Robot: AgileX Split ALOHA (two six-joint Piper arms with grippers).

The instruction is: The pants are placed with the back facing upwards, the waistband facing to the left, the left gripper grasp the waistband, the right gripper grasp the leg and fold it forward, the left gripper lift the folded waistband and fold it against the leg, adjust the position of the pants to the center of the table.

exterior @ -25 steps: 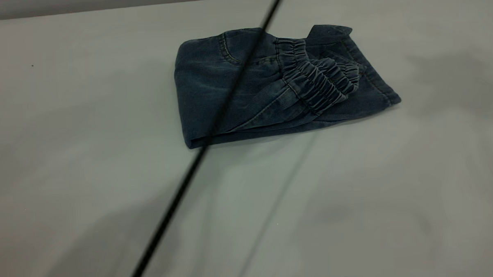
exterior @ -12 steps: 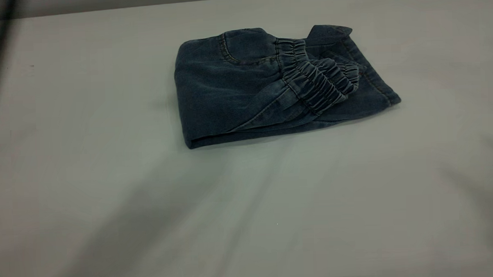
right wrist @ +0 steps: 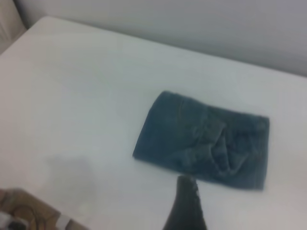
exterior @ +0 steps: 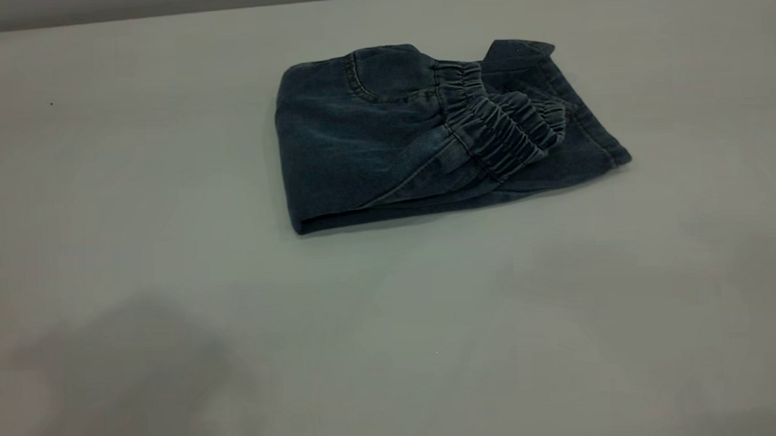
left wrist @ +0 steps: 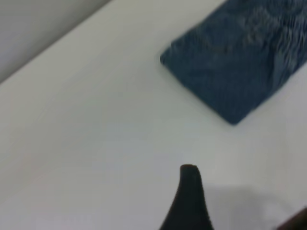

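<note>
Exterior view, nearest first: the front stretch of the table (exterior: pixel 171 303) is bare pale grey with soft shadows lying across it, and neither arm enters this picture. Farther back, somewhat right of the middle and toward the far edge, lie the pants (exterior: pixel 424 133), folded into a compact dark denim bundle. Its long axis runs left to right across the table, a little skewed so that the left end sits nearer the camera side. The folded edge forms the bundle's left side, a smooth rounded crease. The waistband (exterior: pixel 501 130) lies on top of the bundle toward its right part, its gathered ruffles running diagonally from the far side down toward the near right. Under it the leg (exterior: pixel 585 140) shows as the lower layer, its stitched hem pointing right and reaching the bundle's rightmost corner. A curved pocket seam is visible on the upper layer near the far edge.

From the left wrist, the left gripper (left wrist: pixel 189 201) shows only as one dark fingertip above bare table, well apart from the pants (left wrist: pixel 235 67); whether it is wide or narrow I cannot tell. From the right wrist, the right gripper (right wrist: pixel 187 206) likewise shows a single dark finger, raised clear of the pants (right wrist: pixel 206 141), holding nothing visible, its spread not to be judged.
</note>
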